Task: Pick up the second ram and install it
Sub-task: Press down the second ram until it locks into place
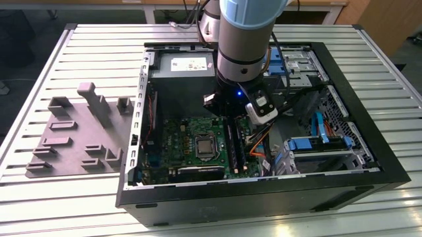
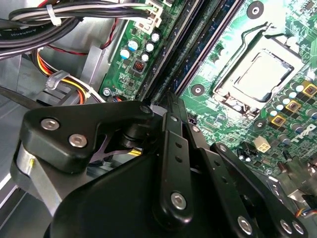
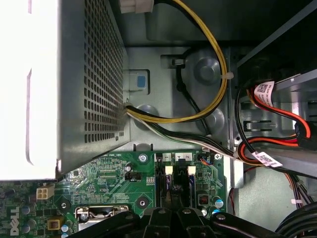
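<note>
The second ram [image 1: 232,143] is a thin dark stick standing on edge in a slot of the green motherboard [image 1: 188,131], inside the open computer case. In the second wrist view the ram [image 2: 190,44] runs diagonally away from my fingers, beside the CPU socket [image 2: 257,74]. My gripper [image 1: 231,117] hangs straight down over the far end of the slots. Its black fingers are drawn together to a narrow tip [image 2: 167,99] right at the end of the stick. In the first wrist view the gripper [image 3: 168,201] sits between the white slot latches [image 3: 190,169]. Whether the tips pinch the ram is hidden.
A grey moulded tray [image 1: 72,138] with upright blocks lies on the slatted table at the exterior view's left. The power supply [image 1: 181,64] stands behind the board, with yellow and black cables [image 3: 213,74] beside it. Blue drive brackets [image 1: 316,145] and orange cables crowd the case at the exterior view's right.
</note>
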You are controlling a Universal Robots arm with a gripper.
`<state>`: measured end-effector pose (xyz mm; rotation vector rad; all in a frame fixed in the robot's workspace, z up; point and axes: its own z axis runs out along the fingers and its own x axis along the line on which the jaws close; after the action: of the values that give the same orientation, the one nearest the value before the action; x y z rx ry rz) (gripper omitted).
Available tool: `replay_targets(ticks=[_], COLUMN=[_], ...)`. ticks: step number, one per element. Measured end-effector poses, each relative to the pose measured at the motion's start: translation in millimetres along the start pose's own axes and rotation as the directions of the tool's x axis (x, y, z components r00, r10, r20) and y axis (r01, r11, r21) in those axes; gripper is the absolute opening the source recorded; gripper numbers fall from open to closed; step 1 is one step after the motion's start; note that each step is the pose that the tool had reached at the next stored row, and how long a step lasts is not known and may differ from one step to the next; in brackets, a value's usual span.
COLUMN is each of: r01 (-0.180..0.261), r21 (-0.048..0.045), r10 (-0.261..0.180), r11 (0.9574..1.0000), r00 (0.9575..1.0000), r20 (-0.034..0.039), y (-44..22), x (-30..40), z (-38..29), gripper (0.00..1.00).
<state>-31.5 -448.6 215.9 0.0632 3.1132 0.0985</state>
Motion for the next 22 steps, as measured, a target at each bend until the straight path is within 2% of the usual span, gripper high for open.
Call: replay_targets(ticks=[2, 5, 11, 22], r01=[0.0, 0.0, 0.0, 0.0], r21=[-0.0003, -0.0025, 0.002, 0.0024], r10=[0.0, 0.0, 0.0, 0.0], r11=[1.0, 1.0, 1.0, 1.0], r00=[1.0, 1.0, 1.0, 1.0], r20=[0.0001, 0.0009, 0.0002, 0.0002], y=[0.1, 0.6, 1.2, 0.6], x=[0.0, -0.2, -0.5, -0.5], z=[0.0, -3.5, -17.6, -19.0], gripper=[0.11, 0.11, 0.11, 0.11])
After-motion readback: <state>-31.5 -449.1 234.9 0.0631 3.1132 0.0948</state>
